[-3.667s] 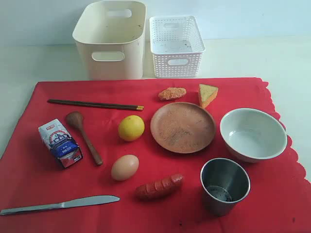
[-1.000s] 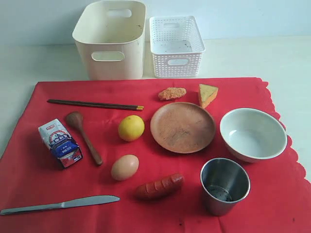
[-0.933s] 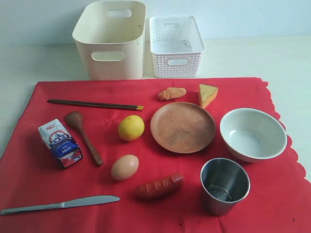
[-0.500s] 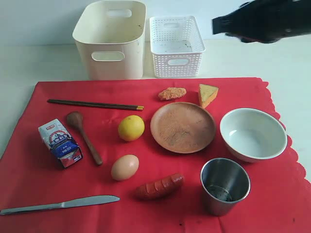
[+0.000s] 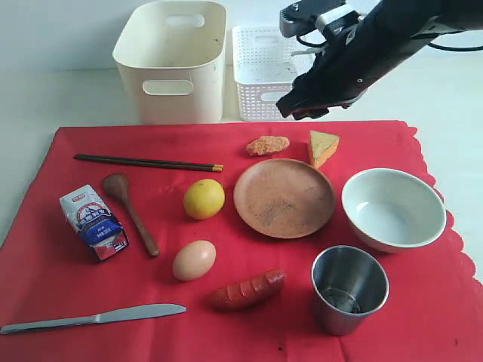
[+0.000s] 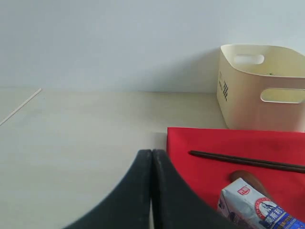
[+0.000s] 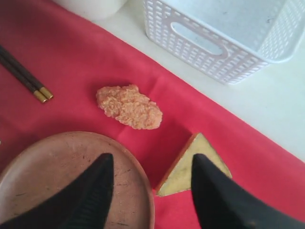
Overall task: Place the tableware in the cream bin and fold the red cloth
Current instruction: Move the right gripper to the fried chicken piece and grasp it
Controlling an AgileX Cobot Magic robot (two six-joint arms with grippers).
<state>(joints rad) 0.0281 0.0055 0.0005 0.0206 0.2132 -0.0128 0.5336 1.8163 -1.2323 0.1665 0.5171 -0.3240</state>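
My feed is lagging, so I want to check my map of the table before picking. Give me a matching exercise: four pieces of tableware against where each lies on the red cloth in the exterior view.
Things:
1. dark chopsticks
2. silver table knife
3. steel cup
4. wooden plate

Places, exterior view:
a. between the lemon and the white bowl
b. bottom left of the red cloth, below the carton
c. top left, nearest the cream bin
d. bottom right, just below the white bowl

Pairs: 1-c, 2-b, 3-d, 4-a.
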